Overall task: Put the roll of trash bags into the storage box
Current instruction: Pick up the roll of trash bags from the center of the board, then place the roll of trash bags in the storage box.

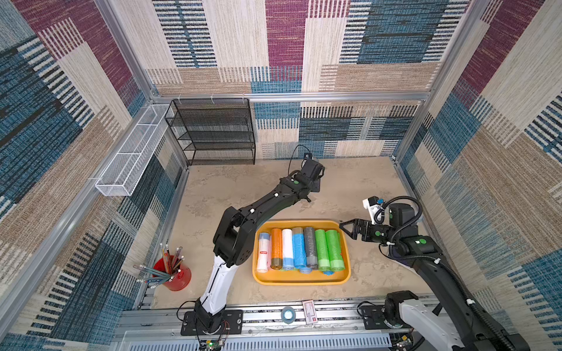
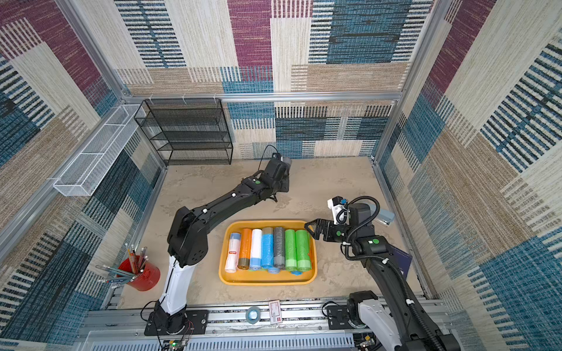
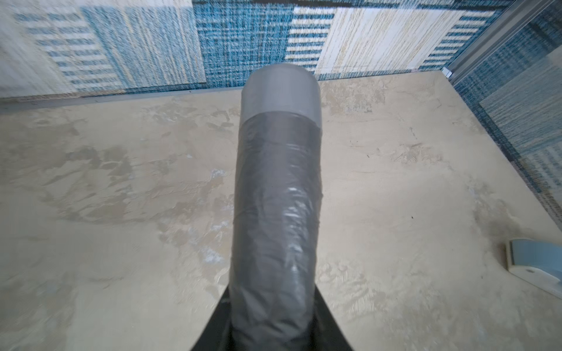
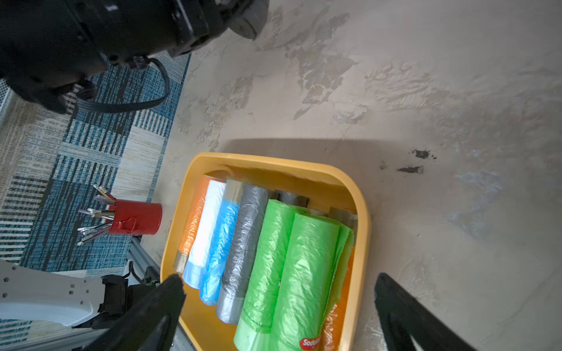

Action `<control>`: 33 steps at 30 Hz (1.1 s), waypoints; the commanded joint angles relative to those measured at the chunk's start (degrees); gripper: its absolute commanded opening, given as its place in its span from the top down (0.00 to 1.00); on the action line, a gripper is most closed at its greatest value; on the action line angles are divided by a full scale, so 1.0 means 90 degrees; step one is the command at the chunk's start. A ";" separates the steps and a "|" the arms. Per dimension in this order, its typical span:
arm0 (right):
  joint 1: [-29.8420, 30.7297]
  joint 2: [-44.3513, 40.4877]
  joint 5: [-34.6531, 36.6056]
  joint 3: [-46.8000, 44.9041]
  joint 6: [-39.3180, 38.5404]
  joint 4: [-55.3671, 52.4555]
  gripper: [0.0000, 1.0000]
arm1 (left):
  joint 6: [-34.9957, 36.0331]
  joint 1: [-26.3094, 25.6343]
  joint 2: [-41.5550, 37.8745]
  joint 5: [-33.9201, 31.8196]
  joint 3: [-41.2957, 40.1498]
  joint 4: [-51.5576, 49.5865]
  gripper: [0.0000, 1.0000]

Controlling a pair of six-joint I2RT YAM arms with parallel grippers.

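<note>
Seven rolls lie side by side in the storage box [image 1: 301,281], each running from its near rim to its far rim; from the robot's left they are a white roll with a red label [image 1: 263,253], an orange roll [image 1: 276,247], a white roll with a blue band [image 1: 287,249], a blue roll [image 1: 299,247], a grey one [image 1: 310,246] and two green rolls [image 1: 321,249] [image 1: 334,249]; blue scraps of further bags peek out under their near ends. The box sits near the front middle of the tabletop [image 1: 349,188].

One more grey roll of trash bags [image 3: 275,197] is outside the box, pinched between the black fingers [image 3: 330,325] of the left gripper [image 3: 271,304]; it juts out over the far part of the tabletop, well apart from the box, with its paler taped end toward the back wall. It is clear of the surface.

Both top views show the right gripper [image 1: 346,231] at the box's far right corner with its jaws spread wide and nothing between them; the right wrist view looks past its fingers onto the green rolls.

Pencils fill a red cup [image 1: 176,278] at the front left; a white wire-mesh basket [image 1: 127,152] hangs on the left wall; a black mesh shelf rack [image 1: 216,130] stands in the far left corner.
</note>
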 commanded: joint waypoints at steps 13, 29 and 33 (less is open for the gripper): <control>0.0105 -0.0213 -0.0919 -0.0397 0.0246 0.0404 0.01 | -0.2171 -0.0298 -0.5419 -0.0551 -0.5391 -0.0922 0.75; 0.0672 0.0373 -0.1065 -0.0140 0.0195 0.0816 0.01 | -0.3448 -0.0830 -0.7727 -0.0541 -0.7365 -0.1801 0.76; 0.0888 0.0540 -0.1095 -0.0019 0.0105 0.0856 0.01 | -0.3627 -0.0991 -0.7592 -0.0660 -0.7426 -0.1780 0.76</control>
